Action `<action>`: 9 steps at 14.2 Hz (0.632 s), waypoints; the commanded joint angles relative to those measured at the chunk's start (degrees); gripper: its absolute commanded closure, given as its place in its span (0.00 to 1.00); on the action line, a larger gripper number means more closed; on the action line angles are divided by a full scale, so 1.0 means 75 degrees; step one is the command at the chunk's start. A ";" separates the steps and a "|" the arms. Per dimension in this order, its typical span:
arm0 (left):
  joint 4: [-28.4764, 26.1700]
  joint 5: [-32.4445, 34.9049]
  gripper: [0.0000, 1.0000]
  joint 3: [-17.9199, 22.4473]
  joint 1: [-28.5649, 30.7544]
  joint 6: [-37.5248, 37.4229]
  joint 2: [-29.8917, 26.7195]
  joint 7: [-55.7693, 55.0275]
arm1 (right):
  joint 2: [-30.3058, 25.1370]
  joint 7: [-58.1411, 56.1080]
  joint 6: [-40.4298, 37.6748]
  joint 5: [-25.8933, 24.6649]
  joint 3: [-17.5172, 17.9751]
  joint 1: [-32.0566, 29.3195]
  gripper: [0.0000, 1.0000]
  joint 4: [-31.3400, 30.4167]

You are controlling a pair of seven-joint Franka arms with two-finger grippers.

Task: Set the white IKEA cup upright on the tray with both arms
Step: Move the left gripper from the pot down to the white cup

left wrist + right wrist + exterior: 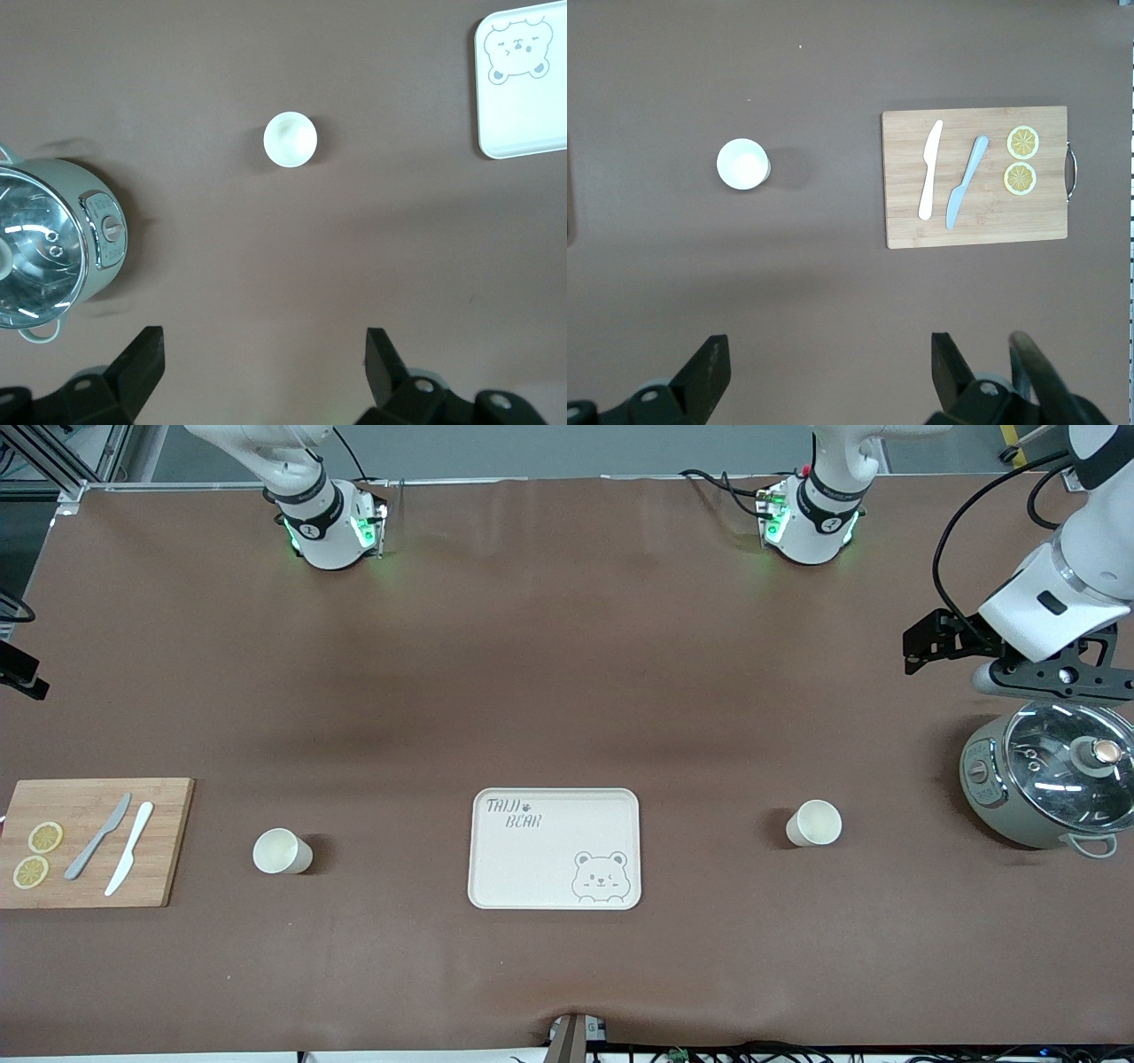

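From the front view, the cream tray [554,849] is seen flat on the brown table [567,691], near its middle, with grey lettering and a bear face on it. Nothing is seen on the tray. One white cup [813,823] stands upright toward the left arm's end of the table, well apart from the tray. A second white cup [282,851] stands upright toward the right arm's end, between the tray and a wooden cutting board [93,841]. On the board a grey knife [98,836], a white knife [129,860] and two lemon slices [37,854] are laid. A grey cooker with a glass lid [1054,775] sits at the left arm's end, partly cut off by the edge. The left gripper [939,642] is held in the air just beside the cooker; its fingers are hard to make out here. Of the right arm only the base and a black part of its gripper, at the edge, are shown; the rest is out of this view.

In the left wrist view, the left gripper [264,354] is seen with its fingers [142,354] spread wide and nothing between them. The cup [290,139], a corner of the tray [523,80] and the cut-off cooker [53,248] lie below.

In the right wrist view, the right gripper [831,359] is likewise shown spread apart and empty, above bare table, with the other cup [741,164] and the board [974,177] below it.
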 commanded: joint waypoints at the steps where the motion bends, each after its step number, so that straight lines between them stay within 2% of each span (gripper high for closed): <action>1: -0.0031 0.0152 0.00 -0.0019 0.0012 -0.0109 -0.0096 0.0030 | 0.0010 0.0057 -0.0070 -0.0002 0.0126 -0.0045 0.00 0.0111; 7: -0.0170 0.0139 0.00 -0.0019 0.0024 0.0113 0.0393 0.0091 | -0.0001 0.0092 -0.0656 -0.0061 0.0080 -0.0103 0.00 0.0111; 9: -0.0882 0.0164 0.00 -0.0019 0.0140 0.1034 0.0419 0.0369 | -0.0001 0.0092 -0.0656 -0.0026 0.0079 -0.0278 0.00 0.0111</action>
